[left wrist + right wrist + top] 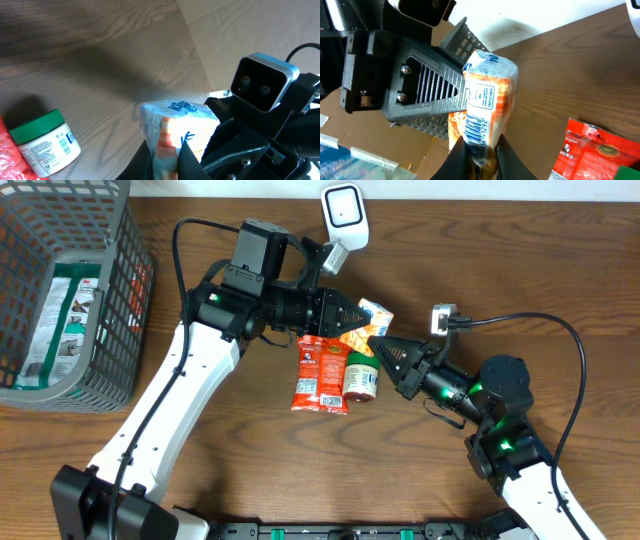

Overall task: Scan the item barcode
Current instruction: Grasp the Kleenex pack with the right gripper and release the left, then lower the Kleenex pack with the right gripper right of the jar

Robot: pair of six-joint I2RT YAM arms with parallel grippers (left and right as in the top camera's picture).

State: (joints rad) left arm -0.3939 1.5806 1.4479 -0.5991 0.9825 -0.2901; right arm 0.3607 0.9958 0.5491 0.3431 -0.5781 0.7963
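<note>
Tissue pack (487, 95): held up off the wooden table (250, 470), a little toward 1 o'clock from the middle of the overhead view, caught between both arms.
Left gripper (345, 318): reaches in from 9 o'clock and is clamped on the pack, one ribbed finger lying flat against its side.
Right gripper (377, 346): comes in from 4 o'clock, fingers narrowed onto the pack's lower end (a firm pinch, as far as the wrist view shows).
Why both hold: this looks like a handover or re-grip, so the coded side can be turned free of fingers and aimed at the scanner.
Scanner (342, 210): white, standing at 12 o'clock from the pack, close by.
Look of the pack: soft crinkled film, orange and white with blue script, slightly squashed where it is gripped.
Barcode (475, 127): blue bars on a narrow face, now facing the right wrist camera, its lower end hidden.
Underneath: red snack pouch (320, 375) and green-lidded jar (361, 377) lie side by side at 6 o'clock.
Far side: grey basket (110, 300) at 9 o'clock.
</note>
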